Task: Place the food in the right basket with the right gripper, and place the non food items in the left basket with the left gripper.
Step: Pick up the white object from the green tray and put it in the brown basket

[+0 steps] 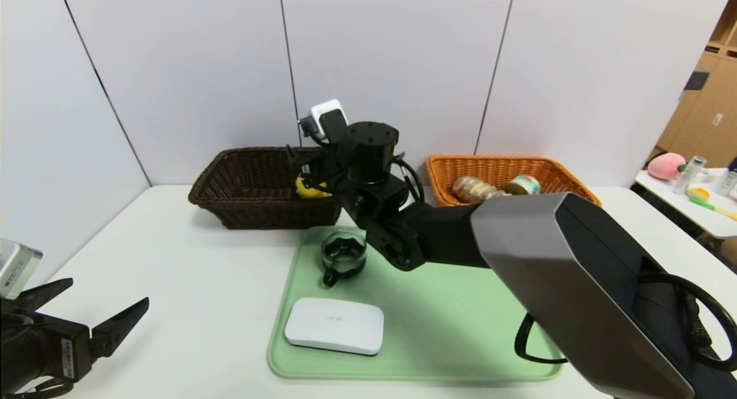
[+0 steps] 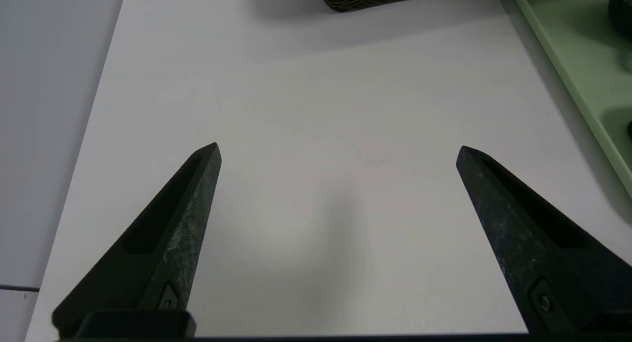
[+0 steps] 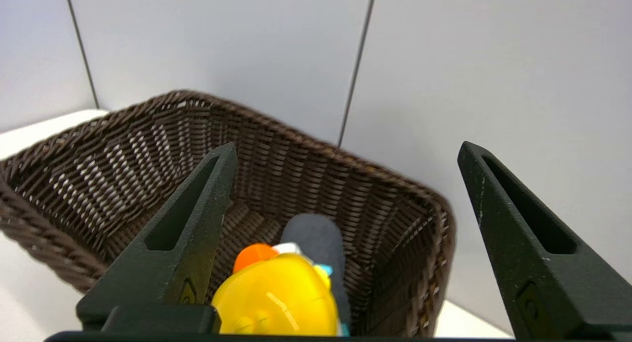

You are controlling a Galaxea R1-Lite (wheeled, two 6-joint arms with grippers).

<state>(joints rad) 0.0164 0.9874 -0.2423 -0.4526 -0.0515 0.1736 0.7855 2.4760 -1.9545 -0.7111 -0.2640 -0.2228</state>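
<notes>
My right gripper (image 3: pixel 345 149) is spread open over the dark basket's (image 3: pixel 74 184) right end, above the duck toy (image 3: pixel 279 302), which seems to lie inside beside the grey cloth (image 3: pixel 321 238); my left gripper (image 2: pixel 338 152) waits open near the table's (image 2: pixel 321 110) front left corner.

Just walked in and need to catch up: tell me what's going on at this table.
The robot is sorting items into two baskets. The right gripper is open over the dark brown basket, where the yellow duck toy sits beside a rolled grey cloth. The bread roll and tin already lie in the orange basket. The glass cup and white box are still on the green tray. The left gripper is open over bare table.
</notes>
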